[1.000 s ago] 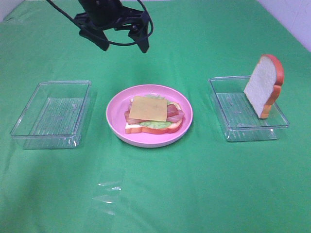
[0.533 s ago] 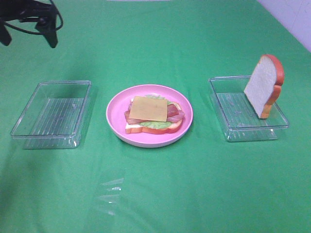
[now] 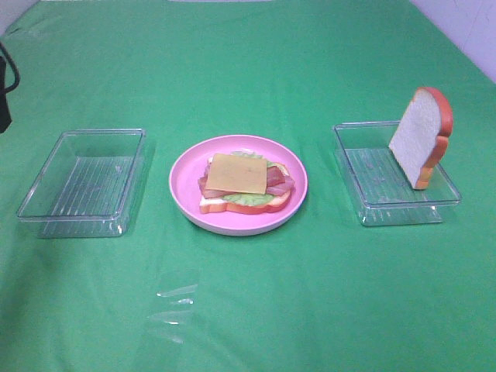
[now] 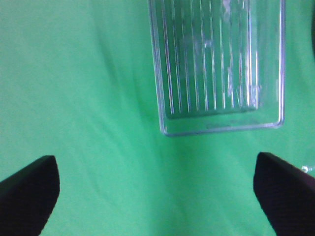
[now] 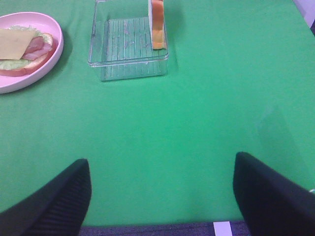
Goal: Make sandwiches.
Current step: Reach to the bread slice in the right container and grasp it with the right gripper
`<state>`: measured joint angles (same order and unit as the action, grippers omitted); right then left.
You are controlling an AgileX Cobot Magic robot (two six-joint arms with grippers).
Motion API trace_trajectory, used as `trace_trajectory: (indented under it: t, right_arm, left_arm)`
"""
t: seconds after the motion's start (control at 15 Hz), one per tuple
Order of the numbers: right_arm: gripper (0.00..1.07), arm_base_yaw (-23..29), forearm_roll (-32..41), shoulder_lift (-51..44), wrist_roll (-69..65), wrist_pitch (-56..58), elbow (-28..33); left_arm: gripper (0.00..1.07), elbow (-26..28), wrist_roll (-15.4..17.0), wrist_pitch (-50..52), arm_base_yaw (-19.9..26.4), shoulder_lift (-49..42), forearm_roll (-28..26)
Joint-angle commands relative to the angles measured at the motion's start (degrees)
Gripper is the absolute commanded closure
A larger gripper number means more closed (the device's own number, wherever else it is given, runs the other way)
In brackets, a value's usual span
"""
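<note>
An open sandwich (image 3: 245, 186) lies on the round pink plate (image 3: 186, 203) in the middle: a bread slice, lettuce, bacon strips and a yellow cheese square (image 3: 237, 172) on top. It shows again in the right wrist view, where the sandwich (image 5: 23, 49) sits far from the fingers. A second bread slice (image 3: 421, 136) stands upright in the right clear tray (image 3: 372, 198), leaning on its far side. My left gripper (image 4: 157, 196) is open over bare cloth beside the empty left tray (image 4: 216, 64). My right gripper (image 5: 160, 196) is open and empty near the table's front edge.
Green cloth covers the whole table. The empty left tray (image 3: 81, 182) lies left of the plate. A dark bit of the left arm (image 3: 3, 97) shows at the left edge. A wrinkled clear film (image 3: 172, 306) lies on the cloth in front.
The left arm has swung from above the table's back middle to the far left, almost out of the high view. The sandwich, bread slice and trays have not moved.
</note>
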<state>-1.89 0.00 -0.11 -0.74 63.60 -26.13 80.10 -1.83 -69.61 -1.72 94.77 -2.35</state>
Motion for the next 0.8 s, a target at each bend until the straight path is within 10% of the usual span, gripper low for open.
trace_trajectory:
  t: [0.07,0.33,0.8]
  right_arm:
    - [0.3,-0.2,0.3,-1.5,0.7,-0.2,0.2]
    - [0.3,-0.2,0.3,-1.5,0.7,-0.2,0.2]
    - [0.3,-0.2,0.3,-1.5,0.7,-0.2,0.2]
  left_arm:
    - [0.07,-10.7,0.1,-5.8,0.0,-10.1,-0.1]
    - [0.07,-27.2,1.0,-4.5,0.0,-35.1,-0.3]
    - [0.07,-37.9,-1.3,0.3,0.0,-69.6,-0.1]
